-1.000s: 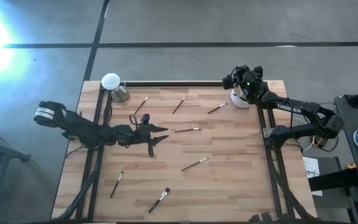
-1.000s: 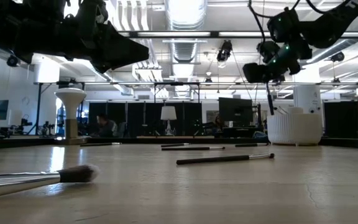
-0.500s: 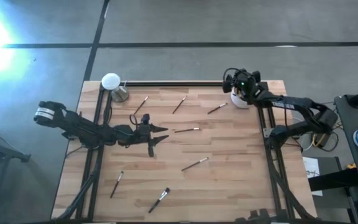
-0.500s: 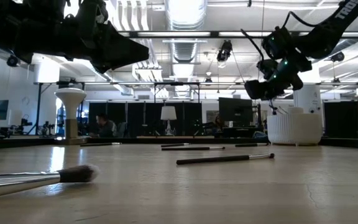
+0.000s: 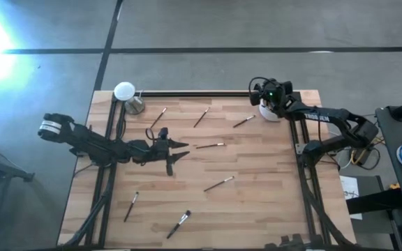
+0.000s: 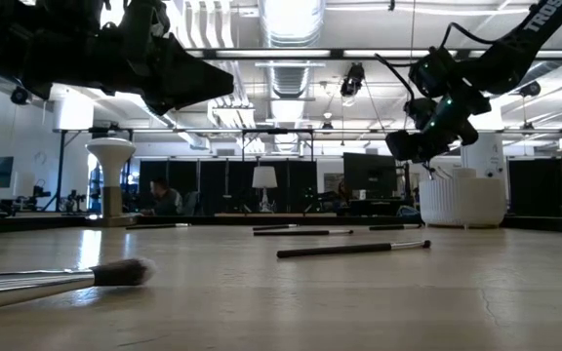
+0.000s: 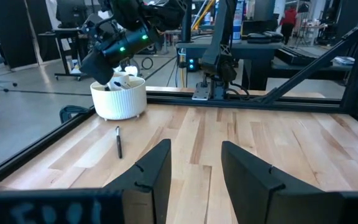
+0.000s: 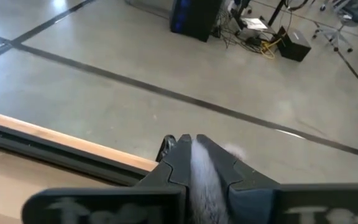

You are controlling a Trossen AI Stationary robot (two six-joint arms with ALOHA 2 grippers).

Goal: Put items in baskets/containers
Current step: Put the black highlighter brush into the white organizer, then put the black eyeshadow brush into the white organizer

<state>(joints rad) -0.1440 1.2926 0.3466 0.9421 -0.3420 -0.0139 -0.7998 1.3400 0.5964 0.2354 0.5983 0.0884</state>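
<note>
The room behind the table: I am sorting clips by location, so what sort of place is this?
Probably a large open robotics lab or workshop. The low view shows exposed ceiling ducts and strip lights above rows of benches and monitors. The left wrist view shows bare concrete floor and more framed rigs beyond the wooden table.

We see the round cream-white cup (image 5: 269, 111) standing upright at the far right corner of the tabletop (image 5: 257, 202), ribbed on its wall, partly covered from above. Seven thin makeup brushes lie flat and scattered: one near the cup (image 5: 243, 121), three more in the far half (image 5: 202, 117) (image 5: 159, 116) (image 5: 209, 146), one mid-table (image 5: 218, 184), one short one (image 5: 131, 206), and a fluffy-headed brush (image 5: 179, 224) by the near edge.
</note>
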